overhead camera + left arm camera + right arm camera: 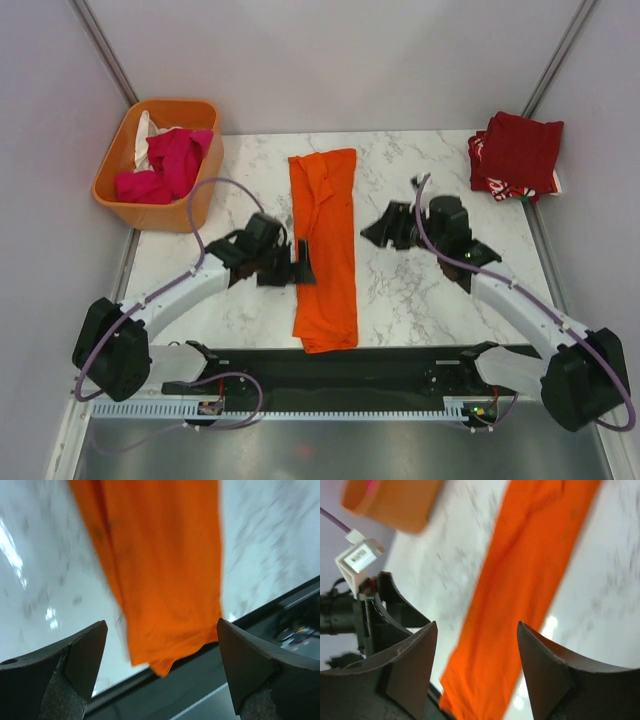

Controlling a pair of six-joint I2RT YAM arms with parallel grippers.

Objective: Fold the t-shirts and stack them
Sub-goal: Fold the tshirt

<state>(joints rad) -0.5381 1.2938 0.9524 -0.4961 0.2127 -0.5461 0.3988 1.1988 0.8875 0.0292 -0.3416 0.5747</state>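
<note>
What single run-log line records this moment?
orange t-shirt: long folded strip | left gripper: open, at its edge | right gripper: open, apart

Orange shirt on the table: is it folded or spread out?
Partly folded. The orange shirt lies as a long narrow strip, no sleeves sticking out, not yet a compact bundle.

The orange t-shirt point(325, 240) is soft matt cloth. The surface point(400, 290) beneath it is glossy, marbled white. The basket point(150, 213) left of it is smooth plastic.

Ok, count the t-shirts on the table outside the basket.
3: the orange t-shirt lies centre; the dark red t-shirt sits atop the red-and-white patterned t-shirt at the far right. That stack may hide more.
</note>
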